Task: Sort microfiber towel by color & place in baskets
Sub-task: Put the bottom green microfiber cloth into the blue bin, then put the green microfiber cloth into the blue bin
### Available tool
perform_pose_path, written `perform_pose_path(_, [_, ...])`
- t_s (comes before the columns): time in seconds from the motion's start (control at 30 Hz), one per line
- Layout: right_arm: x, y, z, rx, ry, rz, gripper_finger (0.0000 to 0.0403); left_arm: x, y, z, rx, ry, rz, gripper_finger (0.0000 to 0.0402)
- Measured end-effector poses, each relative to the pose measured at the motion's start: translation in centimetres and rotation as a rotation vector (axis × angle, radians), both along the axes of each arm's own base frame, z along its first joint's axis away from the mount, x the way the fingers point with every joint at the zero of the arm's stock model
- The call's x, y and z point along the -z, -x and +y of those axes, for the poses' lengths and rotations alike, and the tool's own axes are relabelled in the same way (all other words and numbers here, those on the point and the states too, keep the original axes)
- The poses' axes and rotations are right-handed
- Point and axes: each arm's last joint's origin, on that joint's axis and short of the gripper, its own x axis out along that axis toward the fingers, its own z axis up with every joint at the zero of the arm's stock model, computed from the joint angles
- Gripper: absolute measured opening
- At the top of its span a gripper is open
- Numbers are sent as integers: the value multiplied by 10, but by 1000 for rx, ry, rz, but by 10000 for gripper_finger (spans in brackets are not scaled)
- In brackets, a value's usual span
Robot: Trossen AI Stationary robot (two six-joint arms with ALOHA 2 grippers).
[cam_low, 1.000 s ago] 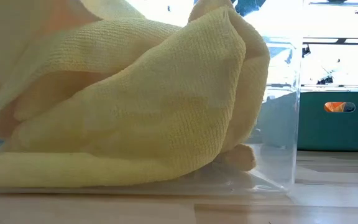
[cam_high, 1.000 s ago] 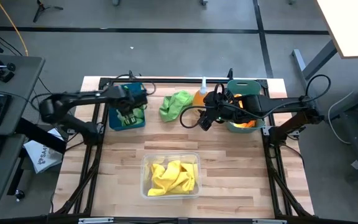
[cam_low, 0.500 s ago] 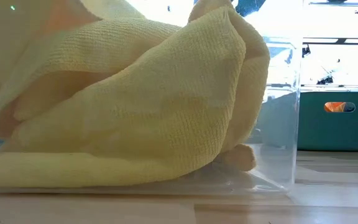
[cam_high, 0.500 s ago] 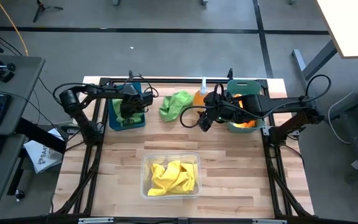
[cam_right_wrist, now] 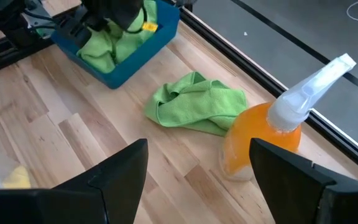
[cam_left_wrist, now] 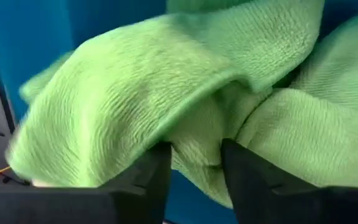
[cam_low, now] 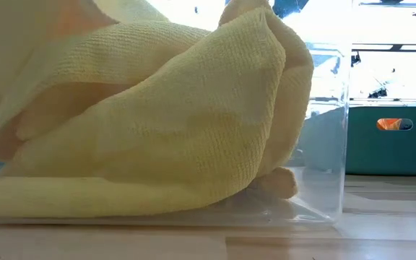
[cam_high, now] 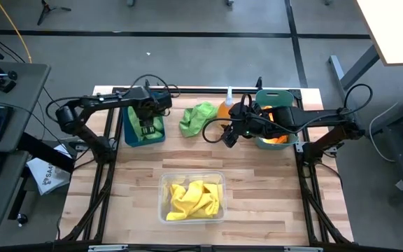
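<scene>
One lime towel [cam_high: 198, 117] lies crumpled on the counter [cam_high: 257, 189] between the blue bin [cam_high: 144, 129] and the spray bottle [cam_high: 226, 107], long axis slanting front-left to back-right. Left tool [cam_left_wrist: 194, 165] dips into the blue bin, fingers slightly parted over a green towel [cam_left_wrist: 185, 93], seen by its wrist camera. Right tool [cam_high: 231, 134] hovers spread near the bottle, arm stretched in from the right

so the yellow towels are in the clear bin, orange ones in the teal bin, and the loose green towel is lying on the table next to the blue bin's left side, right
Not quite. The loose green towel lies to the right of the blue bin, between it and the orange spray bottle, as the high view shows. The rest holds: yellow towels are in the clear bin and orange ones in the teal bin.
</scene>
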Motion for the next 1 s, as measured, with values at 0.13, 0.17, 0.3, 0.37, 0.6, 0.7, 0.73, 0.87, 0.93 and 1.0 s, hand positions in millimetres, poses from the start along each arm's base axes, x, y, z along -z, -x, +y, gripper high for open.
perform_pose_path(0.13, [-1,-1,0,-10,8,-3,275,-25,1,0,-11,-21,-38,164])
perform_pose_path(0.17, [-1,-1,0,-10,9,-2,275,-31,1,-1,-12,-22,-43,171])
perform_pose_path(0.3, [-1,-1,0,-14,12,1,275,-53,3,-2,-38,-27,-63,190])
perform_pose_path(0.37, [-1,-1,0,-17,15,3,275,-65,2,-2,-74,-30,-119,193])
perform_pose_path(0.6, [-1,-2,0,-29,18,-2,275,-94,-30,-11,-228,-15,-649,193])
perform_pose_path(0.7, [-2,-2,1,-43,15,-5,275,-90,-52,-26,-144,-43,-699,193])
perform_pose_path(0.73, [-2,-3,1,-51,17,-6,275,-86,-61,-31,-118,-43,-707,193])
perform_pose_path(0.87, [-5,-4,1,-66,1,-46,275,-63,-97,-47,-27,-29,-731,193])
perform_pose_path(0.93, [-10,-4,2,-86,-13,-89,275,-52,-112,-46,-24,-30,-750,193])
perform_pose_path(1.0, [-16,-2,2,-108,-17,-126,275,-43,-123,-38,-64,-41,-749,193])
